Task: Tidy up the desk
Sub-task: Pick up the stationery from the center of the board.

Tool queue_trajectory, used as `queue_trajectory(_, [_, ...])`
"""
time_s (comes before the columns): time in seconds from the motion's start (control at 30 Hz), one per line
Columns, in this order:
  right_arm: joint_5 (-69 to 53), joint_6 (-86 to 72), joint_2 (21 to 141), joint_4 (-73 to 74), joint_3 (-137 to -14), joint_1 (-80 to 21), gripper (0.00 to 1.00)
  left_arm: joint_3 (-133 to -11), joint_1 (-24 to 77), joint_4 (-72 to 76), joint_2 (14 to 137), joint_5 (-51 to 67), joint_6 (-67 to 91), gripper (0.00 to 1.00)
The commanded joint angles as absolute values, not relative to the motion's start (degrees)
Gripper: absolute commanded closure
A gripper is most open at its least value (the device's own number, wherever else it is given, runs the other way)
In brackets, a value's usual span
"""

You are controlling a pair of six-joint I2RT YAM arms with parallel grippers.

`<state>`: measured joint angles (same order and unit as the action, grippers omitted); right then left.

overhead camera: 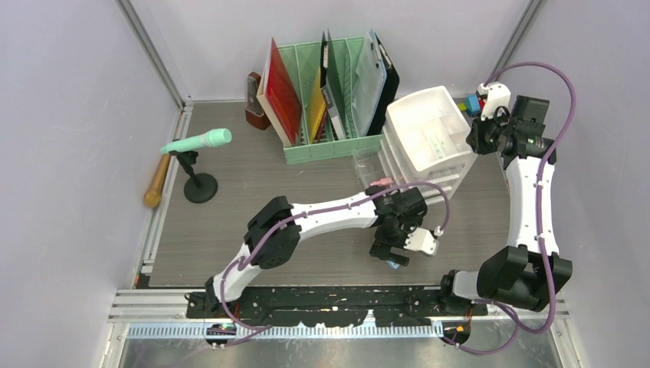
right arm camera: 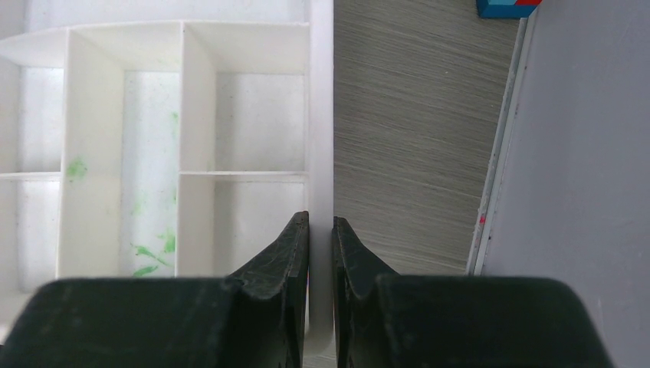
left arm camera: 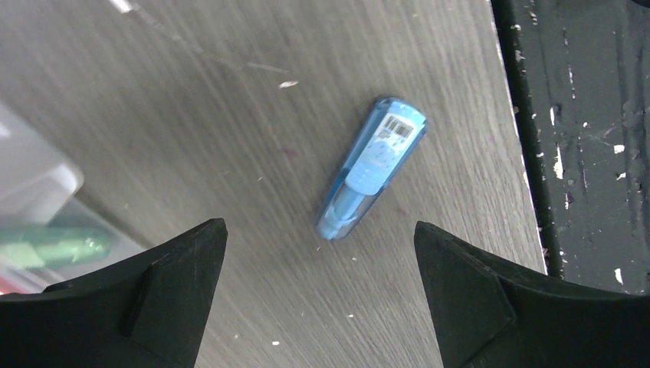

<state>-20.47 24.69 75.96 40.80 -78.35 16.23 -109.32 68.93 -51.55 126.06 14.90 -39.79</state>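
left end effector (left arm camera: 318, 224) agape, right end effector (right arm camera: 320, 218) clamped

I see lab test cell staged as office: pale walls (overhead camera: 69, 153), metal rails (overhead camera: 153, 300) round wood-grain desk (overhead camera: 230, 165); file rack (overhead camera: 329, 149) at 12 o'clock, drawer unit (overhead camera: 425, 130) at 1.

Blue translucent stick-shaped item (left arm camera: 372, 178) lies flat on the wood-grain surface (left arm camera: 230, 115), tilted, with a barcode label (left arm camera: 399, 129) at its upper end. It lies near the surface's right edge, which borders a scuffed black rail (left arm camera: 590, 138). The black jaws stand wide apart on either side, clear of the item. Blurred clear container (left arm camera: 34, 184) at left.
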Motion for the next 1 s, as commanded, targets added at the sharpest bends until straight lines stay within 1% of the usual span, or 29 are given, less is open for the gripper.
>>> queue_trajectory(0.0, [-20.4, 25.7, 76.4, 46.7, -74.9, 15.5, 0.99, -108.6, 70.5, -50.2, 126.7, 14.7, -45.2, 0.05])
queue_trajectory(0.17, [-21.4, 25.3, 76.5, 46.3, -74.5, 15.5, 1.00, -105.6, 72.6, -47.3, 127.8, 11.9, -46.4, 0.06])
queue_trajectory(0.37, [-21.6, 25.2, 76.0, 46.0, -73.9, 15.4, 1.00, -105.1, 73.5, -45.5, 129.4, 9.5, -45.6, 0.10])
queue_trajectory(0.43, [-21.6, 25.2, 75.9, 46.0, -73.6, 15.4, 1.00, -104.4, 73.5, -45.1, 129.3, 9.4, -45.2, 0.13])
queue_trajectory(0.73, [-21.9, 24.8, 76.0, 45.4, -73.3, 15.5, 1.00, -102.3, 73.6, -48.2, 128.0, 11.0, -44.8, 0.46])
queue_trajectory(0.8, [-22.0, 24.7, 76.1, 45.4, -73.3, 15.5, 1.00, -102.9, 73.6, -49.9, 128.1, 11.3, -45.0, 0.58])
queue_trajectory(0.87, [-22.0, 24.7, 76.2, 45.4, -73.2, 15.5, 1.00, -103.7, 73.6, -51.6, 128.5, 10.9, -45.1, 0.65])
queue_trajectory(0.97, [-21.9, 24.6, 76.2, 45.4, -72.9, 15.5, 1.00, -103.6, 73.6, -53.6, 128.4, 10.6, -45.2, 0.69])
